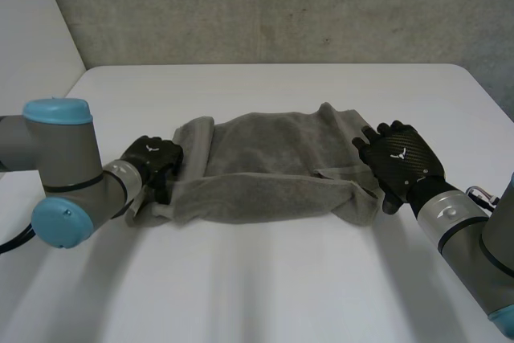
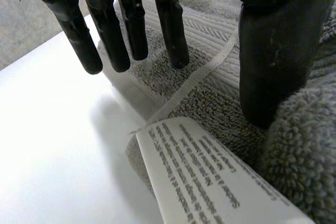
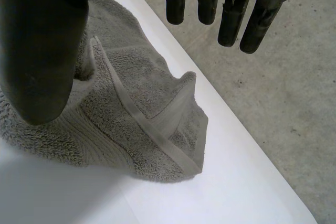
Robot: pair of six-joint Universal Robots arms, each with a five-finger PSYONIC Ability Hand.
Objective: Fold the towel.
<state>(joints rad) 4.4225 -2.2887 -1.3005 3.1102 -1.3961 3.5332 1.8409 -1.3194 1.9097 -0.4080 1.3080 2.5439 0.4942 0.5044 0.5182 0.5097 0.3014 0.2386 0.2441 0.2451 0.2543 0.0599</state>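
The left hand (image 1: 152, 160) sits at the left end of the towel (image 1: 273, 170), down low on the surface (image 1: 265, 279). Seen from its own wrist, its fingers (image 2: 131, 30) are straight and spread a little, their tips at the towel's edge where the cloth meets the bare white top. Its thumb (image 2: 278, 51) stands well apart from them over the pile, so the hand is spread wide and clamps nothing. Under the palm lies a white care label (image 2: 210, 182) with lines of small print, sewn in at the towel's corner and lying partly out over the surface. A pale woven band crosses the cloth between fingers and thumb.

The right hand (image 1: 401, 162) is at the towel's opposite end, back upward, its fingertips pointing toward the cloth. From its wrist, the fingers (image 3: 231, 19) are straight, and the thumb (image 3: 42, 51) is held far off from them. This hand is also spread and grips nothing. Beneath it the towel's end is bunched into a rumpled peak, with a flat hem (image 3: 152, 124) running along the fold.

The grey towel lies crosswise near the middle of the surface, loosely folded lengthwise, its upper layer wrinkled and its ends uneven. Behind the surface rises a rough grey wall (image 1: 281, 6).
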